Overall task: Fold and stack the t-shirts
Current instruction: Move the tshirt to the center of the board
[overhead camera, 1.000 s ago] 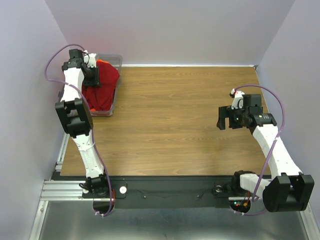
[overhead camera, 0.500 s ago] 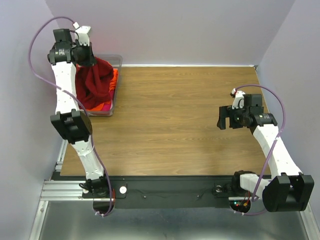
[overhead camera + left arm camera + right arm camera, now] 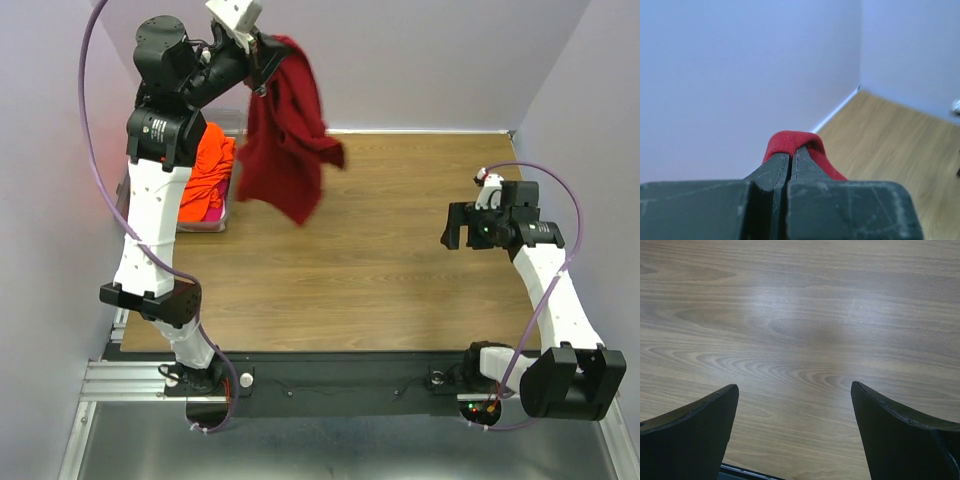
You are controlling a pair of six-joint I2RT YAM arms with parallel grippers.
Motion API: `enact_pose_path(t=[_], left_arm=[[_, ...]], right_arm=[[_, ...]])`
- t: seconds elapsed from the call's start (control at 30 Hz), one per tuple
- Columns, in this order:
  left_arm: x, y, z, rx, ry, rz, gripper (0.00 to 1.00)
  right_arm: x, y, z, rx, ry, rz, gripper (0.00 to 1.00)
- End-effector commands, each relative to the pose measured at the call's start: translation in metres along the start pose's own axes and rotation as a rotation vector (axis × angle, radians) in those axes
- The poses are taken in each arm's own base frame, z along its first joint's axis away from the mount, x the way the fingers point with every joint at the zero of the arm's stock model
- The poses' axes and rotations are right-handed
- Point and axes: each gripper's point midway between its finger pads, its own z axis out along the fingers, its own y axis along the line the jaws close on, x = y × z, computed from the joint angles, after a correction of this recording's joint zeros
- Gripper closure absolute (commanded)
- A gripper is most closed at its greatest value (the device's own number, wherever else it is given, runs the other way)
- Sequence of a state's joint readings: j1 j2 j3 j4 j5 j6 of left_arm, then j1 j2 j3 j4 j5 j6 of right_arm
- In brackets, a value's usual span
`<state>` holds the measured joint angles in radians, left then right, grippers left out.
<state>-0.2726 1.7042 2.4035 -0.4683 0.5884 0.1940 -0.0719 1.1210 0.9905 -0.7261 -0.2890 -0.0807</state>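
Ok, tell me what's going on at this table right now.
The left gripper is shut on a dark red t-shirt, holding it up in the air so it hangs over the far left of the table. An orange t-shirt and a bit of magenta fabric lie in the clear bin nearby. The right gripper hovers open over bare wood, holding nothing.

No legible text, labels, brand marks, numbers or signs in any view: top external, left wrist and right wrist all checked.
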Motion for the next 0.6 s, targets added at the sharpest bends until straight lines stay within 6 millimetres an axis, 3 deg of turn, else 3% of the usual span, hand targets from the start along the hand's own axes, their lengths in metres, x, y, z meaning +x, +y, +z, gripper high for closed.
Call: enact_pose_path(t=[0.0, 0.03, 0.1, 0.17, 0.2, 0.23, 0.27, 0.3, 0.33, 0.37, 0.43, 0.47, 0.5, 0.53, 0.57], left_arm=[[-0.128, -0.038, -0.027, 0.079, -0.407, 0.070, 1.00], [-0.144, -0.048, -0.030, 0.103, -0.472, 0.081, 1.00], [-0.147, -0.059, -0.026, 0.164, -0.495, -0.003, 1.00], [-0.128, -0.063, -0.015, 0.207, -0.446, -0.057, 1.00], [-0.094, -0.066, -0.003, 0.242, -0.356, -0.094, 1.00], [-0.072, -0.065, 0.003, 0.239, -0.306, -0.120, 1.00], [-0.044, -0.064, 0.009, 0.236, -0.238, -0.156, 0.95], [0.020, -0.066, 0.021, 0.242, -0.093, -0.239, 0.80], [0.049, -0.066, 0.020, 0.235, -0.024, -0.265, 0.72], [0.077, -0.057, 0.015, 0.201, 0.041, -0.246, 0.48], [0.167, -0.047, 0.002, 0.128, 0.266, -0.333, 0.17], [0.195, -0.037, -0.006, 0.082, 0.330, -0.350, 0.01], [0.223, -0.009, -0.023, -0.004, 0.387, -0.368, 0.01], [0.259, -0.004, -0.038, -0.027, 0.453, -0.426, 0.01], [0.274, 0.007, -0.051, -0.053, 0.472, -0.454, 0.01]], right_arm=[[-0.022, -0.002, -0.012, 0.006, -0.073, 0.012, 0.00], [-0.023, -0.004, -0.013, 0.011, -0.076, 0.017, 0.00], [-0.025, -0.008, -0.015, 0.023, -0.085, 0.026, 0.00], [-0.028, -0.012, -0.017, 0.040, -0.094, 0.029, 0.00], [-0.031, -0.015, -0.019, 0.053, -0.100, 0.028, 0.00], [-0.033, -0.019, -0.020, 0.069, -0.103, 0.026, 0.00], [-0.035, -0.020, -0.021, 0.080, -0.108, 0.023, 0.00], [-0.039, -0.022, -0.024, 0.090, -0.119, 0.012, 0.00], [-0.041, -0.023, -0.026, 0.096, -0.123, 0.002, 0.00], [-0.042, -0.025, -0.028, 0.111, -0.127, -0.010, 0.00], [-0.043, -0.029, -0.032, 0.128, -0.126, -0.047, 0.00], [-0.041, -0.030, -0.033, 0.135, -0.121, -0.061, 0.00], [-0.039, -0.031, -0.033, 0.138, -0.115, -0.074, 0.00], [-0.033, -0.031, -0.030, 0.130, -0.093, -0.096, 0.00], [-0.029, -0.030, -0.027, 0.116, -0.077, -0.105, 0.00]])
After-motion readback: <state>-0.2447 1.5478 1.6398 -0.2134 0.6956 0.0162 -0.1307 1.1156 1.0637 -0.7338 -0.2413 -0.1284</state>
